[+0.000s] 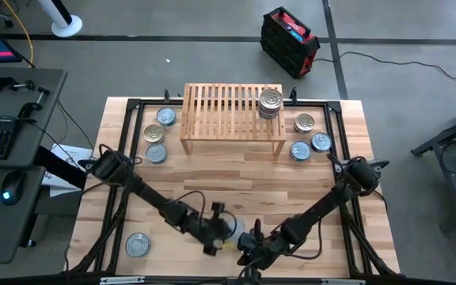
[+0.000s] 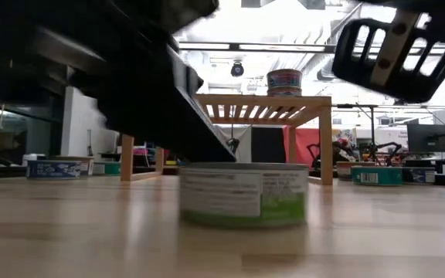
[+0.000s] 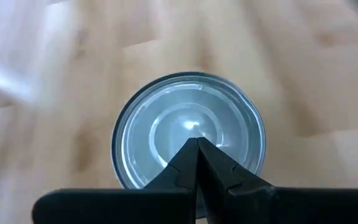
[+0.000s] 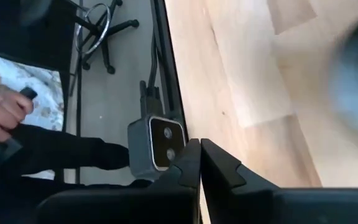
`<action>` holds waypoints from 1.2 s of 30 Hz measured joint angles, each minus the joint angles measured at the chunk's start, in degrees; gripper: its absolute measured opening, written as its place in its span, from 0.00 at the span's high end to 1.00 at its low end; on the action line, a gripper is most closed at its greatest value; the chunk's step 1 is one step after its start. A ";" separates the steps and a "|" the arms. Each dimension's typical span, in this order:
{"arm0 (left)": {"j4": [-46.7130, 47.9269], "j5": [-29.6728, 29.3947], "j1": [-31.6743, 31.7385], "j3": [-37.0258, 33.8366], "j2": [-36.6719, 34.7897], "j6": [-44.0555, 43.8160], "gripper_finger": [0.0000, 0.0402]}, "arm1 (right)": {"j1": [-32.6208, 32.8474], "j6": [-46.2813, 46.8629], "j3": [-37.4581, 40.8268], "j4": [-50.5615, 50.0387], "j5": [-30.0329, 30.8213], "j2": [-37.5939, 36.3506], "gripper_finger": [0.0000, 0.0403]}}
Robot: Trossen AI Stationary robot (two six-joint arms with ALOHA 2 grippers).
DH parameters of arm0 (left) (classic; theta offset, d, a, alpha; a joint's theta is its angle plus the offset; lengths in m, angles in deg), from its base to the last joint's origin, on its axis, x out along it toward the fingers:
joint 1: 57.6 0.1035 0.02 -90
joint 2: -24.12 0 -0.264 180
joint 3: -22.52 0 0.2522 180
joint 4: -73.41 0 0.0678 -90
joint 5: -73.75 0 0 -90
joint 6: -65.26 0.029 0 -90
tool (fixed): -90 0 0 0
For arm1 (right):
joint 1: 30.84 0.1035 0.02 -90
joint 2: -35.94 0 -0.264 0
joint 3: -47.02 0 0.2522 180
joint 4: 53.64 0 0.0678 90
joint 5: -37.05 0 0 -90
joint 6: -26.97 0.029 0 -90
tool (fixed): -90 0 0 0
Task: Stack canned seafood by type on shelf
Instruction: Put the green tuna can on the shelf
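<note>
The left gripper [image 1: 222,231], pinched shut and empty over a silvery-lidded flat round tin [image 3: 188,140] at the plank desk's [image 1: 323,186] near edge, must spread before descending; low view shows the slatted wooden shelf [image 2: 265,100] far behind; the right gripper [image 4: 199,155] is closed, empty.

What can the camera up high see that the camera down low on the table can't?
Only the high view shows the silvery can alone near the table's front-left corner, and a red and black case on the floor. Only the low view shows the near can's white and green label. Both show the shelf with cans stacked on it.
</note>
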 joint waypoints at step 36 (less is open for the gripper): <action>23.43 0.69 8.73 -0.98 -11.89 -6.26 1.00 | -18.91 0.18 15.83 -4.84 5.39 -7.07 1.00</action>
